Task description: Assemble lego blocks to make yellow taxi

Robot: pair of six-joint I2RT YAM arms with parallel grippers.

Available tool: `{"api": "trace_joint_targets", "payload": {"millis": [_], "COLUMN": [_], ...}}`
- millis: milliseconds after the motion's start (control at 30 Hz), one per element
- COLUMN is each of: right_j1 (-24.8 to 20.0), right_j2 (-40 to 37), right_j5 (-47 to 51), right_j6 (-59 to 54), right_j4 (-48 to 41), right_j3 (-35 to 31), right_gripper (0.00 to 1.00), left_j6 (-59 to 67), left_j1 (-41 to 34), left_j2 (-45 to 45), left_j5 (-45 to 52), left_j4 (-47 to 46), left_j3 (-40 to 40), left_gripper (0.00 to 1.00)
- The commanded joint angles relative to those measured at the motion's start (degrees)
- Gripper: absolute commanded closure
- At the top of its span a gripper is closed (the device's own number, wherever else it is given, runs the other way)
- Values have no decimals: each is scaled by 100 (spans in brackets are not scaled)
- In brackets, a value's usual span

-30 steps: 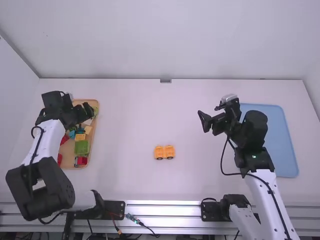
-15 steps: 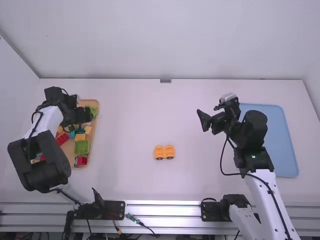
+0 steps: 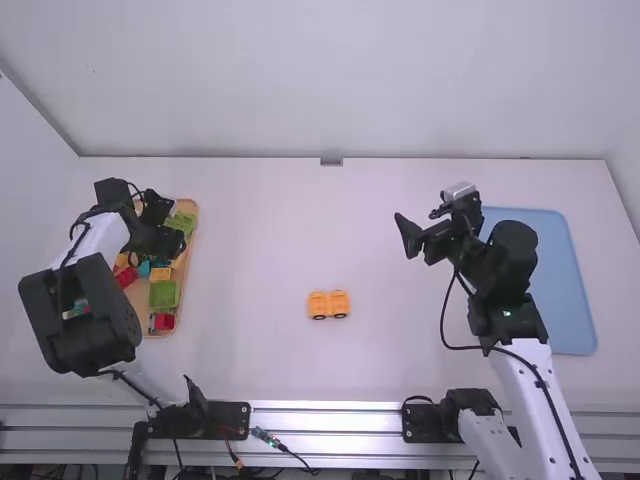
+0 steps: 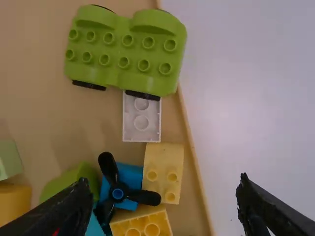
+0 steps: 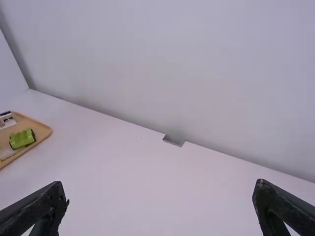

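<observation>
My left gripper [image 3: 180,250] is over the tray of blocks at the left. In the left wrist view the left gripper [image 4: 162,196] stands open above a pale yellow brick [image 4: 165,169], a second yellow brick [image 4: 142,226] and a blue piece with a black propeller [image 4: 118,193]. A white brick [image 4: 141,120] lies beside a green wheeled base [image 4: 125,49]. An orange wheeled base [image 3: 328,304] sits on the middle of the table. My right gripper [image 3: 405,238] is held above the table's right part; in the right wrist view the right gripper [image 5: 160,196] is open and holds nothing.
The wooden tray [image 3: 189,225] also holds a green block [image 3: 163,294] and red bricks [image 3: 124,277]. A blue tray [image 3: 565,290] lies at the right, partly behind the right arm. The back wall [image 3: 330,80] rises at the table's far edge.
The left gripper has lowered and turned over the tray. The right arm has stayed practically still.
</observation>
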Motion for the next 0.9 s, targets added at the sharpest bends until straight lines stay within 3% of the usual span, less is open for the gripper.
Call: {"api": "trace_joint_targets", "payload": {"millis": [0, 567, 867], "right_j1": [7, 4, 11], "right_j2": [13, 13, 13], "right_j5": [-17, -15, -17], "right_j6": [-4, -4, 2], "right_j4": [48, 122, 177], "right_j3": [203, 203, 203], "right_gripper": [1, 1, 1], "left_j6": [358, 50, -2], "left_j1": [-20, 22, 66], "left_j2": [61, 61, 61], "left_j5": [-37, -260, -125], "left_j4": [63, 1272, 1458], "left_j3": [-247, -1115, -1161], "left_gripper": [24, 39, 32]}}
